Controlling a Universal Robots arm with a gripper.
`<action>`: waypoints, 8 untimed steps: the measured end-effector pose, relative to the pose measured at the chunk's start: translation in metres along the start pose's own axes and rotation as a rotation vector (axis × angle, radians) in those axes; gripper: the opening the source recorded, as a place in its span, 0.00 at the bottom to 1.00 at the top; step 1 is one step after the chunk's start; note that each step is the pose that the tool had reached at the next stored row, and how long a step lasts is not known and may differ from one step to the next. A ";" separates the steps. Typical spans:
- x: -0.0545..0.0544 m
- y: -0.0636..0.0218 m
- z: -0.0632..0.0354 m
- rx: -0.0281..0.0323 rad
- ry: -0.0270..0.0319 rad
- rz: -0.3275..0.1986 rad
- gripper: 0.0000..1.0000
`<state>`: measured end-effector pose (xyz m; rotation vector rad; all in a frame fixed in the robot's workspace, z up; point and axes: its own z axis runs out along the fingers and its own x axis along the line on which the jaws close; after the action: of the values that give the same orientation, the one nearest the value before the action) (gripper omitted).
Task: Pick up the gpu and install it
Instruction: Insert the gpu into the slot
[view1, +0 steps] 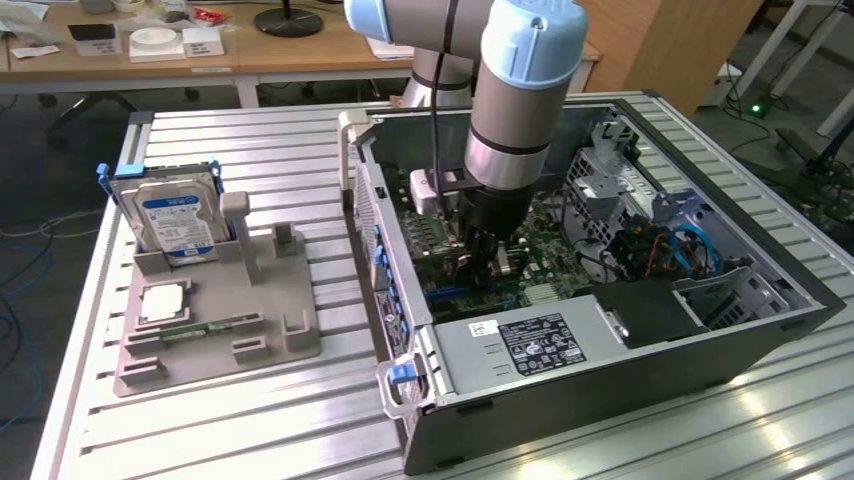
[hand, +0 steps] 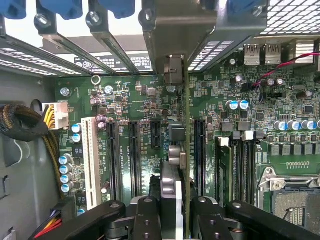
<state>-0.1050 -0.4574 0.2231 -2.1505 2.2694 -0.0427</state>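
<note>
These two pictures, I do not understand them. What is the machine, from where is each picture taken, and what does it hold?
The machine is a robot arm with a pincer at its end. One picture is from a camera standing outside the arm; it looks down on a metal table with an open computer case. The other is from a camera on the arm's wrist, looking down into the case at the green motherboard.

Beside the case lies a grey holder tray with a silver hard drive standing in it.

The pincer is closed on the gpu, a thin card seen edge-on, held upright just above the motherboard's long black slots.
</note>
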 end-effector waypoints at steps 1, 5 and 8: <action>0.000 0.0000 0.0000 0.0001 -0.0001 0.000 0.28; -0.001 0.0000 0.0001 0.0001 -0.0001 0.000 0.28; -0.001 0.0000 0.0001 0.0001 -0.0002 0.000 0.28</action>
<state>-0.1050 -0.4563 0.2230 -2.1503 2.2693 -0.0426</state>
